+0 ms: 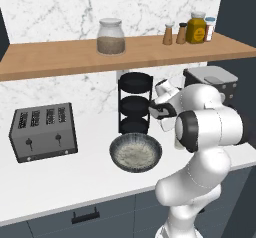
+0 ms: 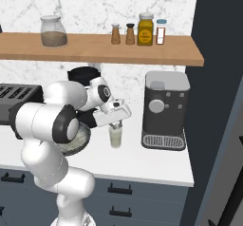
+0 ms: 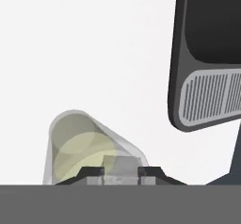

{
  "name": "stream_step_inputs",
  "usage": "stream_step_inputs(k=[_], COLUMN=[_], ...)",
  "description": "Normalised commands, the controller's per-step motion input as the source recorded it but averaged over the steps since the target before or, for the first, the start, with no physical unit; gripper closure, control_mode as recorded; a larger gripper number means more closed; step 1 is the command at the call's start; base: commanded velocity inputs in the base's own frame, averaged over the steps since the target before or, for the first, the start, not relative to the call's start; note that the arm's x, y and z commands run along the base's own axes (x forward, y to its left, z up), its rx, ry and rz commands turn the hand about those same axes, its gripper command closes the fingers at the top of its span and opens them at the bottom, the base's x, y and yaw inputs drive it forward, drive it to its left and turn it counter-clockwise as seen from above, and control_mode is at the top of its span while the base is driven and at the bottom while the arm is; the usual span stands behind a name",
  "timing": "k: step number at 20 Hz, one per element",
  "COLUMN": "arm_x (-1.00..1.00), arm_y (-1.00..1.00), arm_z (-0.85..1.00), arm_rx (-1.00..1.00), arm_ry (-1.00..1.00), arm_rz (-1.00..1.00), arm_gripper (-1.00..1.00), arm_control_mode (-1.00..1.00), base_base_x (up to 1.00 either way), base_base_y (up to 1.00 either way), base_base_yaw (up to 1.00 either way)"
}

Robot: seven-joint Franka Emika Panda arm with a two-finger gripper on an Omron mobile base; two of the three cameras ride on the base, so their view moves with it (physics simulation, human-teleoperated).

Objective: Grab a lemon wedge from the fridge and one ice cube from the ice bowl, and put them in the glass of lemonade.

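Note:
My gripper (image 3: 120,172) is shut on a small translucent ice cube (image 3: 120,164) held between its dark tips. Directly under it stands the glass of lemonade (image 3: 77,145), a clear tumbler with pale yellow-green liquid. From the right base view, the gripper (image 2: 116,124) hangs just over the glass (image 2: 115,137) on the white counter. The ice bowl (image 1: 135,152), with a speckled dark rim and a pale inside, sits left of the arm. The dark fridge (image 2: 219,101) rises at the far right. The lemon wedge is out of view.
A coffee machine (image 2: 164,110) stands close to the right of the glass. A black three-tier rack (image 1: 135,104) is behind the bowl, with a toaster (image 1: 44,132) at the left. A wooden shelf (image 1: 65,57) above carries a jar and bottles.

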Motion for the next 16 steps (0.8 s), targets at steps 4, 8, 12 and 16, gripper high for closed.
stream_step_inputs(k=[4,8,12,16], arm_x=[-0.14,-0.19,-0.05,0.06], arm_y=[0.06,0.1,0.02,0.0], arm_z=[0.06,0.0,0.0,0.0], arm_rx=[-0.01,-0.02,-0.01,0.0], arm_ry=[0.0,0.01,0.02,0.03], arm_rz=[0.0,0.0,0.0,0.0], arm_gripper=[1.0,1.0,1.0,1.0], arm_control_mode=[-1.0,-1.0,-1.0,-1.0], base_base_x=[0.0,0.0,0.0,0.0], base_base_y=[0.0,0.0,0.0,0.0], base_base_yaw=[0.0,0.0,0.0,0.0])
